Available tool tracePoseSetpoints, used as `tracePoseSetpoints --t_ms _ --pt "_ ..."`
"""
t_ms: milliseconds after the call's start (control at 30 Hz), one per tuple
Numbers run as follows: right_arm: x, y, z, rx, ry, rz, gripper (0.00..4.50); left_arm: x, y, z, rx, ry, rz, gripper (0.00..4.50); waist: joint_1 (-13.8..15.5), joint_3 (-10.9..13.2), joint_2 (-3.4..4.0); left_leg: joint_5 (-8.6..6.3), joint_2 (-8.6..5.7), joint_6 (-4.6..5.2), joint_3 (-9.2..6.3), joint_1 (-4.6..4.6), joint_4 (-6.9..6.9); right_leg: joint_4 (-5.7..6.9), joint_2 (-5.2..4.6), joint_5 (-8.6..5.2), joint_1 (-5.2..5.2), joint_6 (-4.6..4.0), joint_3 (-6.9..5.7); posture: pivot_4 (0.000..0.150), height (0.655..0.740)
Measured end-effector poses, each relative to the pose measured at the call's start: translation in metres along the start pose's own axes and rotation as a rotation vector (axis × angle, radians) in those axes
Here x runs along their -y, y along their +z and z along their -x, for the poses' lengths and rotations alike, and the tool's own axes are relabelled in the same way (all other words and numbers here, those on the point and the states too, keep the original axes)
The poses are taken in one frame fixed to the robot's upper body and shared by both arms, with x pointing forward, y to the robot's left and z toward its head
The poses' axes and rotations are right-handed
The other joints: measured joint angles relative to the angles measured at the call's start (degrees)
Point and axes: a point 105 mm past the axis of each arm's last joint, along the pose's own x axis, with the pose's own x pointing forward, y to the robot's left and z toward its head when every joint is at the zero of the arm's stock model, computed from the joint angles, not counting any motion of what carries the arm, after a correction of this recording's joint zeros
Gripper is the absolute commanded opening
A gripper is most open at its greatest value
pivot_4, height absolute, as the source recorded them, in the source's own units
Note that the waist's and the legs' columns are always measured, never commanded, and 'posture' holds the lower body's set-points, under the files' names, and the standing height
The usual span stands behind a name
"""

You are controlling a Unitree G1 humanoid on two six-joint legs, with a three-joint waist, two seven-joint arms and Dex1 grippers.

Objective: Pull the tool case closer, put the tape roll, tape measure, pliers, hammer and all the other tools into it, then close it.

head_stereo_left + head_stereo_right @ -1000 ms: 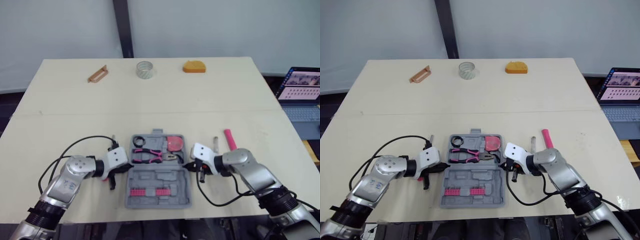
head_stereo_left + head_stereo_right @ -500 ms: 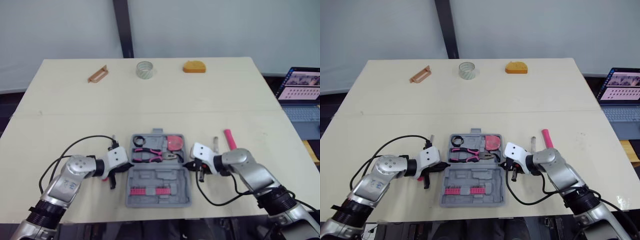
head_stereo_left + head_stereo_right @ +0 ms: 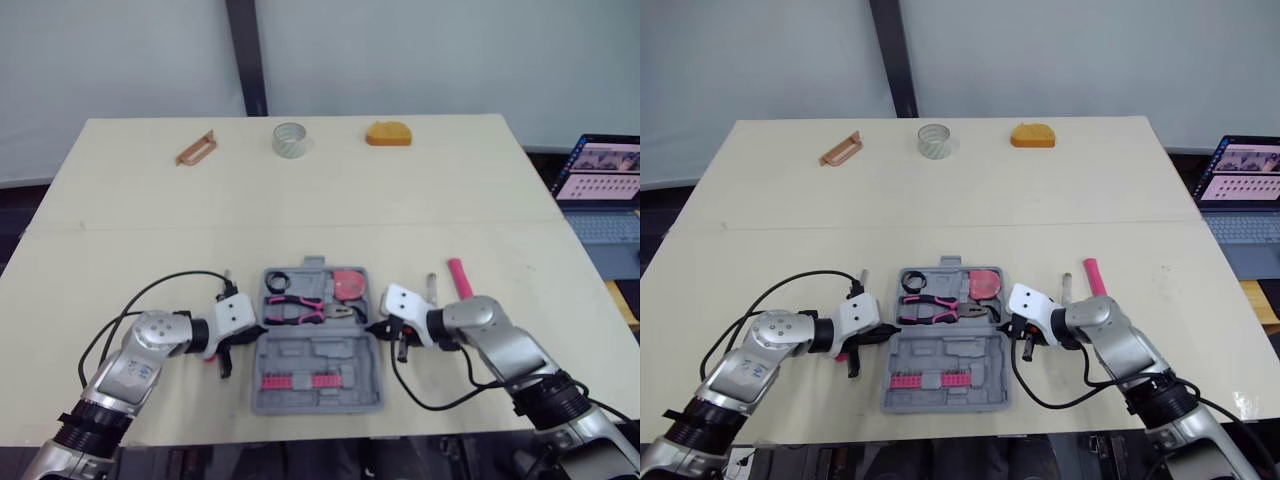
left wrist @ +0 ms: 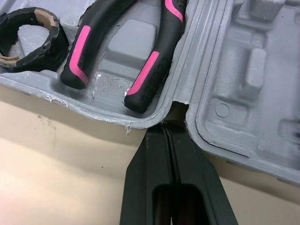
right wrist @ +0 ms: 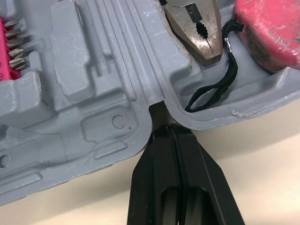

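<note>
Tool case: lying open and flat near the table front edge — grey, holding black-pink pliers, tape roll, pink tape measure.
Left gripper: fingers pressing together, tips touching the hinge notch.
Right gripper: fingers pressing together too — opposite notch.

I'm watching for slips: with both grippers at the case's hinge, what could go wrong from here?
The left gripper and right gripper, both shut, meet the tool case only at its hinge notches; their tips could slip off. The hammer lies close by the right arm, which might knock it.
</note>
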Motion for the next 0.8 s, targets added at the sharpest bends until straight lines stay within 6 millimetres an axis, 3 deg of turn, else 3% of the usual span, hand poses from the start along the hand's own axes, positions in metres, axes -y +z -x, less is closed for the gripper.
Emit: tracePoseSetpoints --t_ms 800 --pt "0.0006 -0.0011 0.0009 0.003 -0.001 0.014 0.02 -0.0008 -0.0028 0.0037 -0.002 0.002 0.004 0.0 0.0 0.0 0.01 0.0 0.0 0.0 0.0 0.0 -0.03 -0.03 0.0 0.0 0.0 0.0 0.0 0.15 0.74"
